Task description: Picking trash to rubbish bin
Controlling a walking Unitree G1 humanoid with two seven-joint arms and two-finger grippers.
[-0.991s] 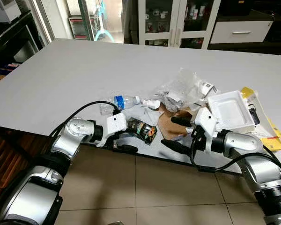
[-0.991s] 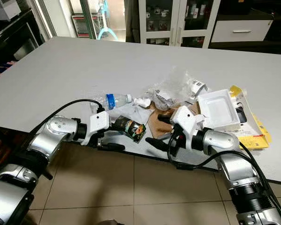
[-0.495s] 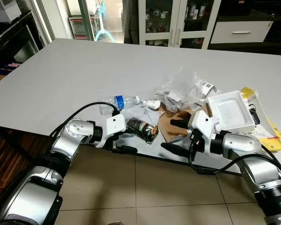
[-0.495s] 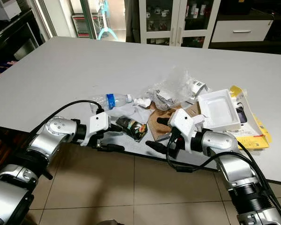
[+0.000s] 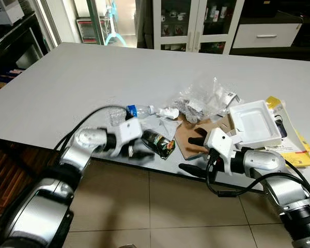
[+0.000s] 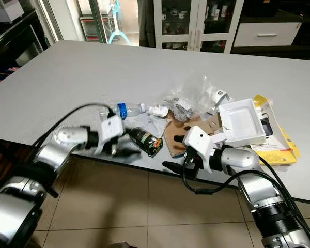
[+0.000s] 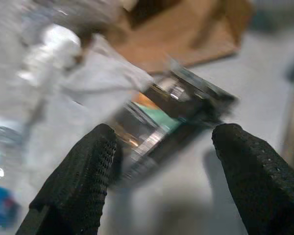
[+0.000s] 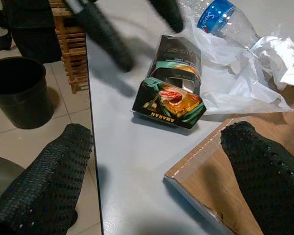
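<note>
A dark green and black snack packet [image 5: 158, 143] lies crumpled near the table's front edge, also plain in the right wrist view [image 8: 172, 83]. My left gripper [image 5: 141, 150] is open just left of it, blurred by motion. In the left wrist view the packet [image 7: 171, 112] lies between and just beyond my fingers [image 7: 78, 181]. My right gripper [image 5: 193, 154] is open at the table edge to the packet's right, over the corner of a brown cardboard sheet [image 5: 196, 135]. A clear bottle with a blue label [image 5: 137, 110] lies behind the packet on thin white plastic.
Crumpled clear wrap [image 5: 201, 98], a white foam tray [image 5: 254, 123] and a yellow packet [image 5: 295, 140] lie to the right on the grey table [image 5: 93, 77]. A black bin [image 8: 19, 90] stands on the tiled floor beside the table. Cabinets stand behind.
My left gripper has swung up and right toward the snack packet and is blurred. My right gripper has shifted left and nearer the table's front edge. The trash has stayed put.
</note>
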